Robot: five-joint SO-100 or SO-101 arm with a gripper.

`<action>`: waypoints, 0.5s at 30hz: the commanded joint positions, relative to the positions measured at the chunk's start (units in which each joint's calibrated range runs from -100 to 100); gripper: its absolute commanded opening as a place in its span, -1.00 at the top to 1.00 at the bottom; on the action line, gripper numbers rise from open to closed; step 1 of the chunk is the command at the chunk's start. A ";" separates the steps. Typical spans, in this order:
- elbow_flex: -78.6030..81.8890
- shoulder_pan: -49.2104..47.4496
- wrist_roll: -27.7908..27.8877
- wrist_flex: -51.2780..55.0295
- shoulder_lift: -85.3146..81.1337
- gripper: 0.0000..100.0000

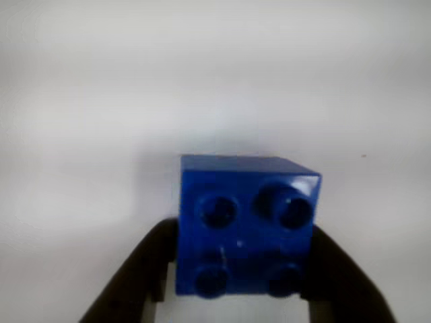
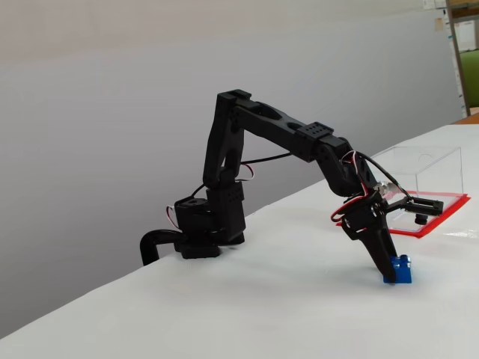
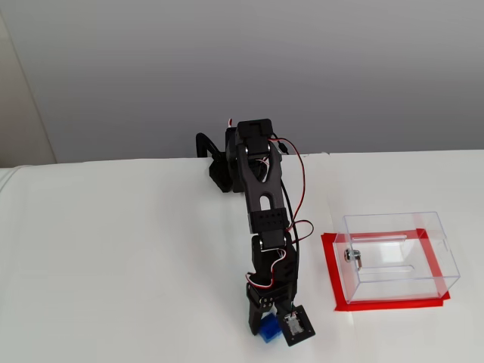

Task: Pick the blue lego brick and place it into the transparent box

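Risk of slipping — my claw grasps the blue lego brick only by its lower edges, far from the transparent box.

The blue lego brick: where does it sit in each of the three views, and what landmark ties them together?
Wrist view: blue lego brick low centre, between the black fingers.
A fixed view: lower right on the white table, at the gripper tip.
A fixed view: bottom centre, partly hidden under the gripper.
Shared landmark: the gripper around the brick.
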 commanded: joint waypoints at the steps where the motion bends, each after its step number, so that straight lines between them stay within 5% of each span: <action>1: -3.14 -0.17 -0.01 0.10 -0.52 0.76; 15: -2.96 -0.91 0.10 -0.08 -1.53 0.74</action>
